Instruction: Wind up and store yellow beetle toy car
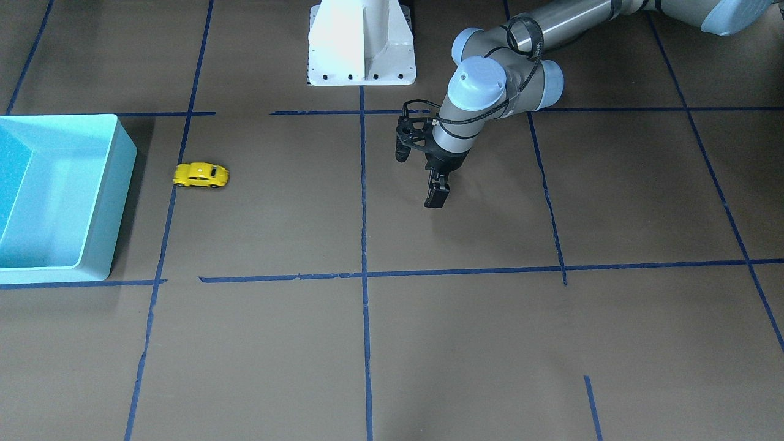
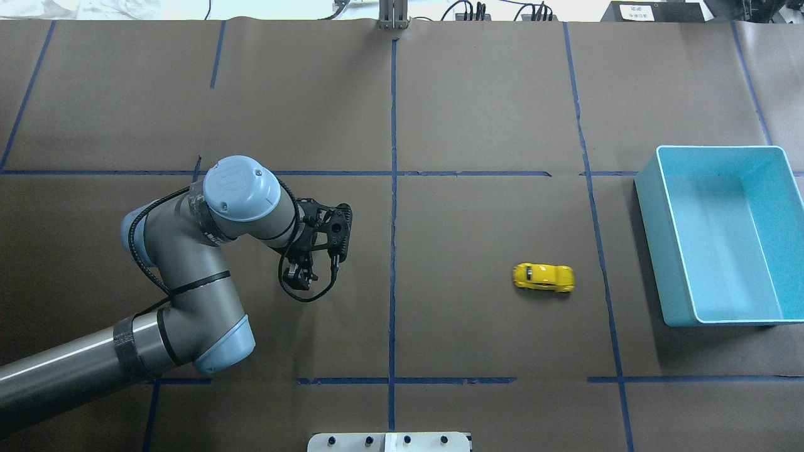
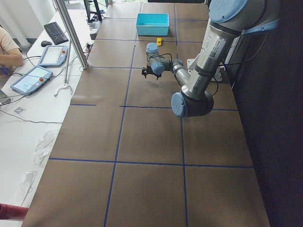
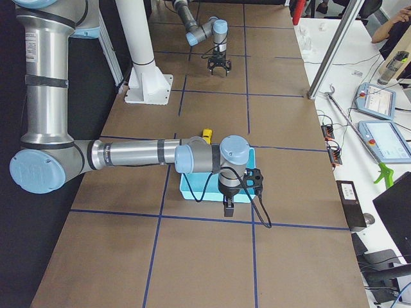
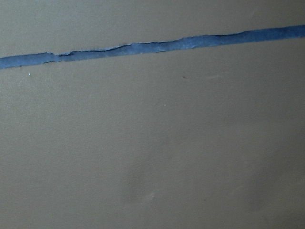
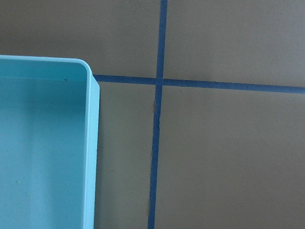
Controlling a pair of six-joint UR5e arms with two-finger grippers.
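Observation:
The yellow beetle toy car (image 1: 201, 175) stands on its wheels on the brown table, a short way from the light blue bin (image 1: 122, 184). It also shows in the overhead view (image 2: 543, 277), left of the bin (image 2: 653, 251). My left gripper (image 1: 419, 175) hangs above the table near the middle, far from the car, with its jaws apart and empty; it also shows in the overhead view (image 2: 317, 267). My right gripper (image 4: 228, 206) shows only in the exterior right view, beside the bin (image 4: 192, 189); I cannot tell if it is open. The right wrist view shows the bin's corner (image 6: 90, 76).
The white robot base (image 1: 361, 43) stands at the table's robot side. Blue tape lines (image 2: 392, 188) cross the brown paper. A metal post (image 4: 331, 51) and control tablets (image 4: 385, 138) sit off the table's far edge.

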